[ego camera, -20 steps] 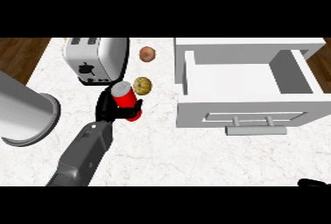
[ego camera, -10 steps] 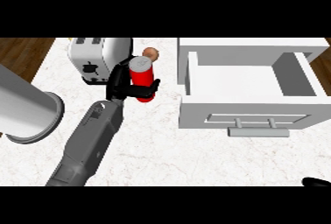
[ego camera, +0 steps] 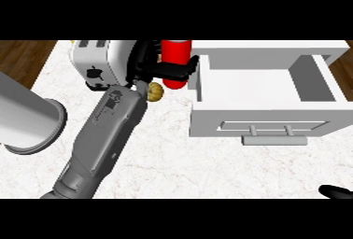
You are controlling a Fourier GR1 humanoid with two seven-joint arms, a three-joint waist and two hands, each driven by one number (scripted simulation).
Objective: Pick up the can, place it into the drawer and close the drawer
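Observation:
The red can (ego camera: 176, 52) hangs upright above the counter, just left of the open white drawer (ego camera: 207, 114), with its lower end near the drawer's left wall. My left hand (ego camera: 149, 64) is curled round the can from the left, and its thumb crosses the can's middle. The drawer's inside shows white with nothing in it, and its handle (ego camera: 273, 139) faces me. Only a black tip of my right hand (ego camera: 336, 191) shows at the lower right edge.
A white toaster (ego camera: 95, 61) stands at the back left, partly behind my left hand. A small brown round food item (ego camera: 155, 92) lies on the counter under the can. A large grey cylinder (ego camera: 24, 116) lies at the left edge.
My left hand has carried the can higher and to the right, from beside the toaster to the drawer's left wall. The brown food item is uncovered below it. The drawer has not moved.

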